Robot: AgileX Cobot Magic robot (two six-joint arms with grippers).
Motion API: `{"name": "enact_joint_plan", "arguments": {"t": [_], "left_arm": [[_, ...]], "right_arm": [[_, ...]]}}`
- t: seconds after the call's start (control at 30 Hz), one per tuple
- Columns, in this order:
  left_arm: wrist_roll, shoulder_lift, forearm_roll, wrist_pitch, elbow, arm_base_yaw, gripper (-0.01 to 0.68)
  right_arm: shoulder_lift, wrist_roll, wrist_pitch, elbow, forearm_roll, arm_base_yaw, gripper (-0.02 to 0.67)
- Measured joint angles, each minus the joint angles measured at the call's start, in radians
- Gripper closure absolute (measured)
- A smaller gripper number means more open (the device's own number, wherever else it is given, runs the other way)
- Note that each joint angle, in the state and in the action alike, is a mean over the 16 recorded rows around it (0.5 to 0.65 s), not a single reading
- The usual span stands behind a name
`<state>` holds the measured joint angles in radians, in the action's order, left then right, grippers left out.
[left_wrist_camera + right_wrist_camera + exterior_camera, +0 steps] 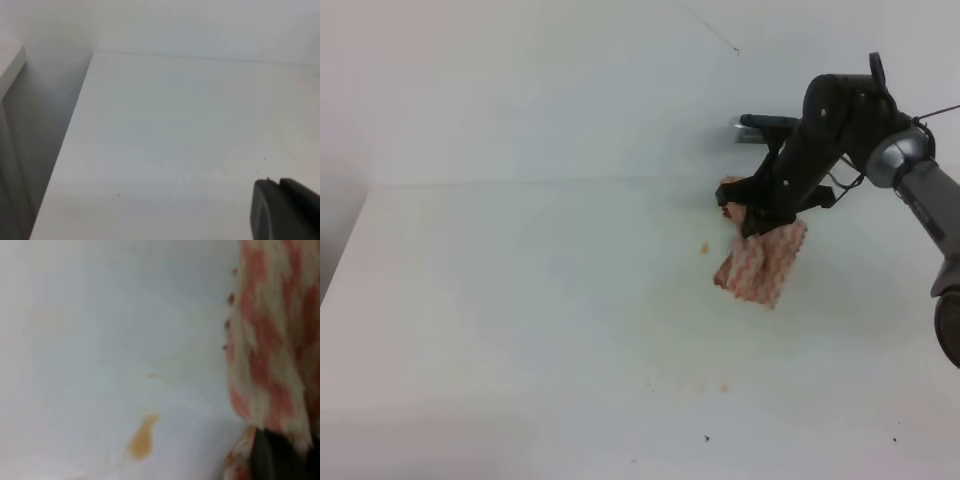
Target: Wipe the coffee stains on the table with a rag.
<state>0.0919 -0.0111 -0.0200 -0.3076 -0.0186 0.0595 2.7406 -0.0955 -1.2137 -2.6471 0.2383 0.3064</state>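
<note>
Coffee stains (pixel 704 246) — from the high view only a small orange-brown spot shows on the white surface (pixel 520 300), just left of the hanging rag (pixel 760 262). Fainter brownish traces lie nearer, toward the front edge, along with a few dark specks. The right wrist view shows the spot (pixel 141 437) far better: a teardrop blob with a thin neck, plus a pale smear a little beyond it.

Rag: pink-red and white zigzag cloth, pinched at its upper part by the right end effector (pixel 745 212), jaws clamped tight on the fabric. The rest droops below and right, lower corner close to the surface; contact not clear. In the right wrist view the cloth (pixel 270 340) fills the right side, beside the blob and apart from it.

Left wrist view — bare surface (pixel 175 140), its left edge, and one dark corner of the left end effector (pixel 285 210); how far open it is I cannot tell.
</note>
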Motion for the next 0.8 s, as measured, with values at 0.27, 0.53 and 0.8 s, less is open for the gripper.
{"name": "enact_joint_plan", "arguments": {"t": [0.27,0.53,0.8], "left_arm": [[0.0,0.008,0.0,-0.005,0.013,0.0,0.675],[0.0,0.005,0.0,-0.003,0.008,0.0,0.675],[0.0,0.005,0.0,-0.003,0.008,0.0,0.675]], "right_arm": [[0.027,0.032,0.012,-0.013,0.092,0.083,0.634],[0.031,0.053,0.013,-0.014,0.16,0.186,0.634],[-0.073,0.113,-0.004,-0.008,0.025,0.208,0.635]]}}
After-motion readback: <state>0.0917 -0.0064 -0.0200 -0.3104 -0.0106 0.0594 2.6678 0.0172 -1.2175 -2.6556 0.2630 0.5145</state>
